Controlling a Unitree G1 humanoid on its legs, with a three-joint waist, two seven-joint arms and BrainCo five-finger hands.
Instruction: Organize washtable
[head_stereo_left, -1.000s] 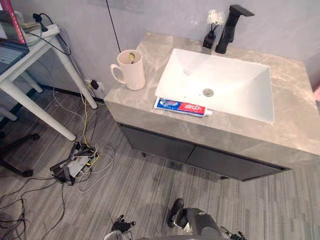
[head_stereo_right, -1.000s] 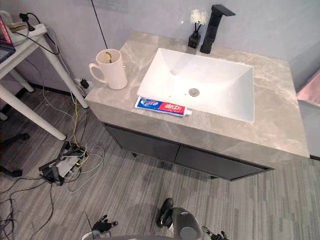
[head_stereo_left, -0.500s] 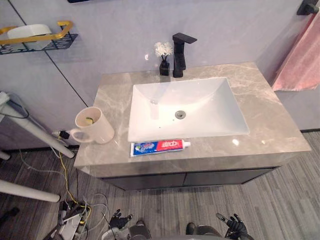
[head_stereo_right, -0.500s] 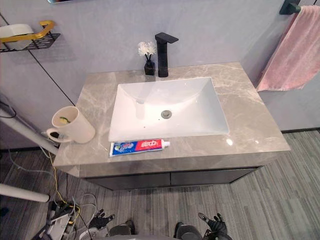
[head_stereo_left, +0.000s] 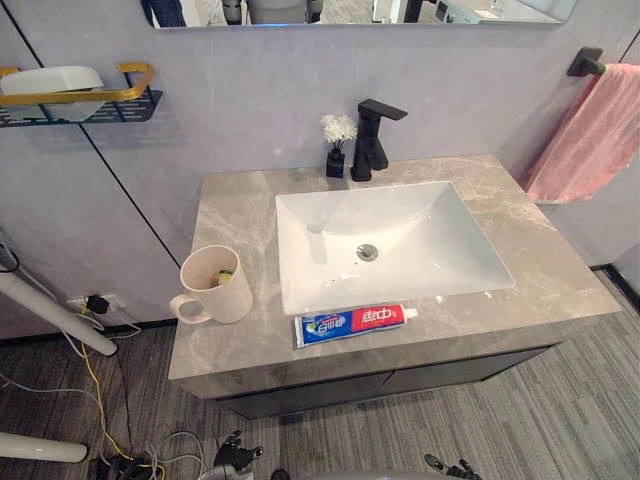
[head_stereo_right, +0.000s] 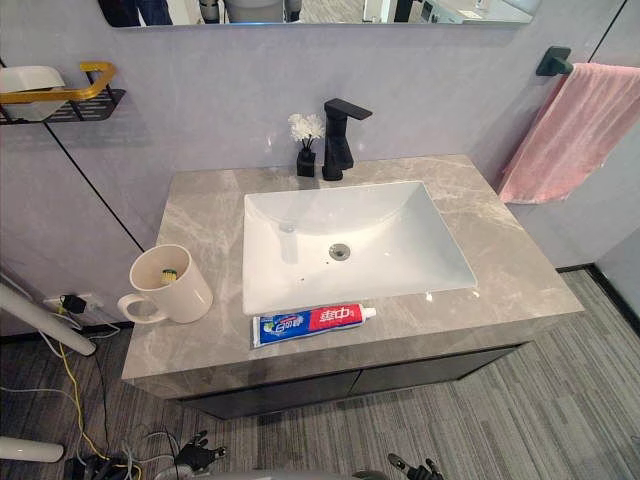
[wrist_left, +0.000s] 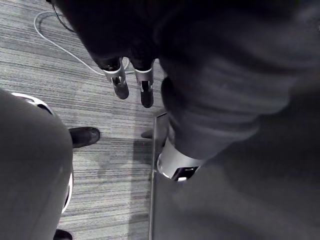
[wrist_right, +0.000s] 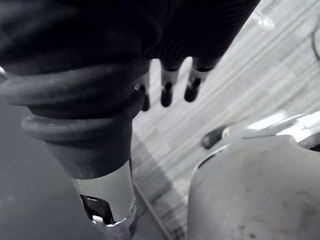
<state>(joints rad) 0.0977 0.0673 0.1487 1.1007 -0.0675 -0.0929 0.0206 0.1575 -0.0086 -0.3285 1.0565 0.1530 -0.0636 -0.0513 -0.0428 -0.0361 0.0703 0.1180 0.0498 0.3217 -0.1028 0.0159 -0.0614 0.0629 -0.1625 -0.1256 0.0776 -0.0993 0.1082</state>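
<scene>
We log a white sink (head_stereo_left: 390, 245) set in the grey marble washtable (head_stereo_left: 545, 270). The toothpaste tube (head_stereo_left: 355, 322) lies flat just in front of the sink's near rim, cap end toward the sink's right. A cream mug (head_stereo_left: 215, 285) stands upright left of the sink, handle turned away from it. A black faucet (head_stereo_left: 370, 145) and a small flower vase (head_stereo_left: 336, 155) stand side by side behind the sink. The left hand (wrist_left: 120, 80) and right hand (wrist_right: 167, 85) hang over the floor well in front of the sink, fingers straight and relaxed.
</scene>
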